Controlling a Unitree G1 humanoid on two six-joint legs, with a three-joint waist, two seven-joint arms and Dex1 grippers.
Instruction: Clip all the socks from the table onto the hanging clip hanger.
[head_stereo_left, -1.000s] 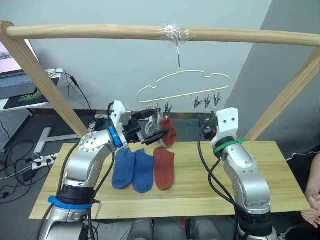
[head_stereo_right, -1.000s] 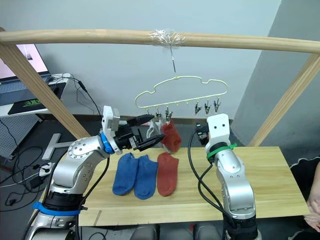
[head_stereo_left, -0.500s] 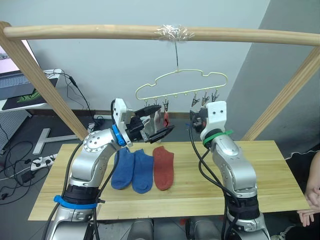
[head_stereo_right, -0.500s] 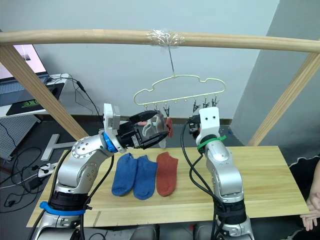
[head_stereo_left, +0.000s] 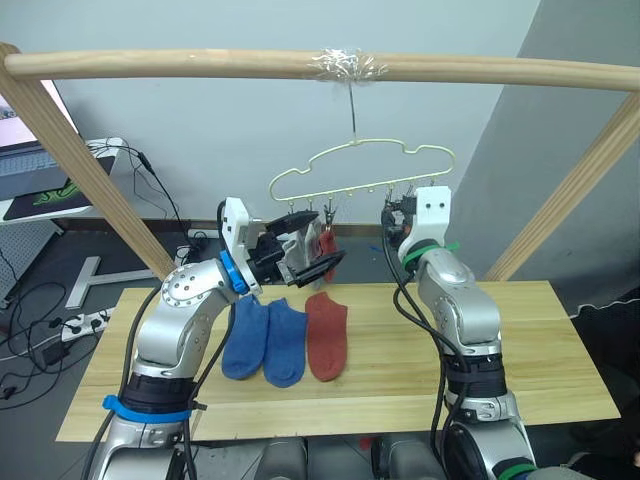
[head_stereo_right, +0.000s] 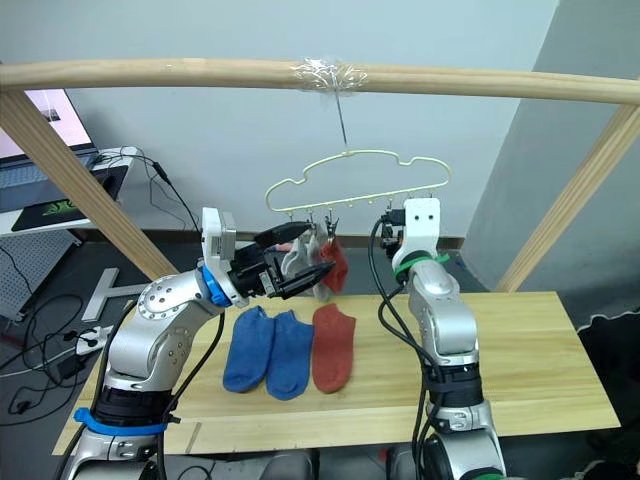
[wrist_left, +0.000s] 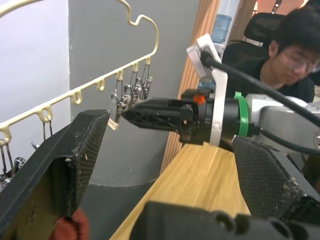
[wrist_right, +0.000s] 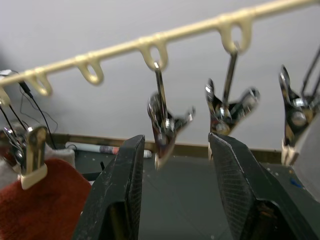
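Three socks lie flat on the table (head_stereo_left: 520, 340), side by side: two blue socks (head_stereo_left: 265, 340) touching each other, and a rust red sock (head_stereo_left: 327, 335) just at their 3 o'clock. All three have toes pointing toward the near edge. They sit left of table centre; the right half of the planks is bare.

A second rust red sock (head_stereo_right: 338, 268) hangs from a clip at the left end of the clip hanger (head_stereo_left: 365, 170), with a light grey sock (head_stereo_right: 297, 262) hanging just at its 9 o'clock. In the right wrist view the hanging red sock (wrist_right: 42, 210) shows below a pale-tipped clip (wrist_right: 31, 152).

The clip hanger hooks over the wooden rail (head_stereo_left: 180, 64) at a taped spot (head_stereo_left: 347, 65), directly at 12 o'clock above the flat socks. Its row of grey metal clips (wrist_right: 165, 125) dangles from small loops on the bottom bar; several at the right end are empty.

Left gripper (head_stereo_left: 310, 243): raised beside the hung socks, fingers spread wide, nothing held; the left wrist view shows both black fingers (wrist_left: 55, 165) well apart.

Right gripper (head_stereo_left: 392, 222): raised at the right-hand clips, at 3 o'clock from the left gripper. Fingers (wrist_right: 122, 200) are moderately parted, with one clip hanging just beyond the gap, not gripped.

A person (wrist_left: 287, 45) sits beyond the table in the left wrist view. A laptop (head_stereo_left: 25, 150) sits on a side desk at 9 o'clock.
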